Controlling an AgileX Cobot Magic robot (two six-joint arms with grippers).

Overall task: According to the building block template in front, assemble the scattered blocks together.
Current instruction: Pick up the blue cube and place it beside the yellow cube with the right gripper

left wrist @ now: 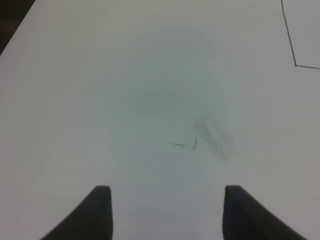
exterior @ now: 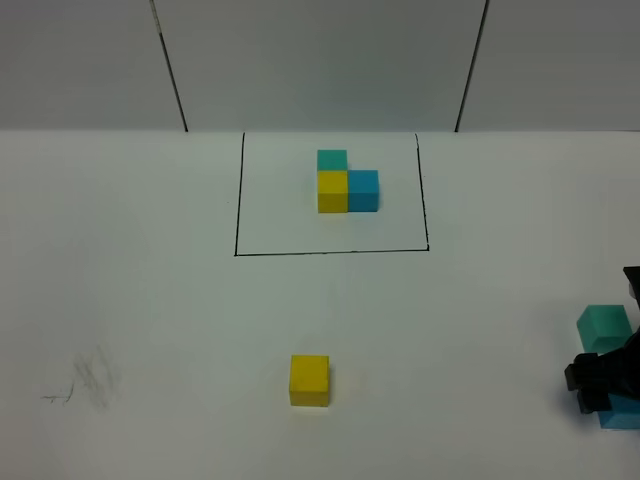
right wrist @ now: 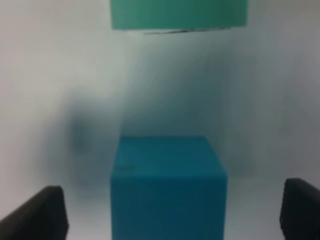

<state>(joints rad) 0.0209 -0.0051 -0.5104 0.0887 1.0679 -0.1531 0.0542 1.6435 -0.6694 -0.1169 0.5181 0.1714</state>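
- Exterior high view: the L-shaped template of three joined matte cubes (exterior: pixel 346 183) sits at 12 o'clock on the white tabletop (exterior: pixel 150 300), inside a thin black drawn rectangle (exterior: pixel 238 200); its teal-green cube is at 12 o'clock of its yellow one, its blue cube at 3 o'clock
- The loose yellow matte cube (exterior: pixel 309 380) stands alone near 6 o'clock; the loose teal-green matte cube (exterior: pixel 604 328) and the loose blue matte cube (exterior: pixel 625 414) sit at 4 o'clock by the frame edge, with the black right gripper (exterior: pixel 592 385) at the blue one
- A faint grey pencil smudge (exterior: pixel 90 380) lies at 8 o'clock
- Left wrist view: the left gripper (left wrist: pixel 167 215) is spread wide with nothing between its fingers, over bare tabletop near the pencil smudge (left wrist: pixel 212 137)
- Right wrist view, blurred: the right gripper (right wrist: pixel 167 210) is spread wide, one finger each side of the loose blue matte cube (right wrist: pixel 168 185) with a gap on both sides; the loose teal-green matte cube (right wrist: pixel 178 14) stands beyond it, apart
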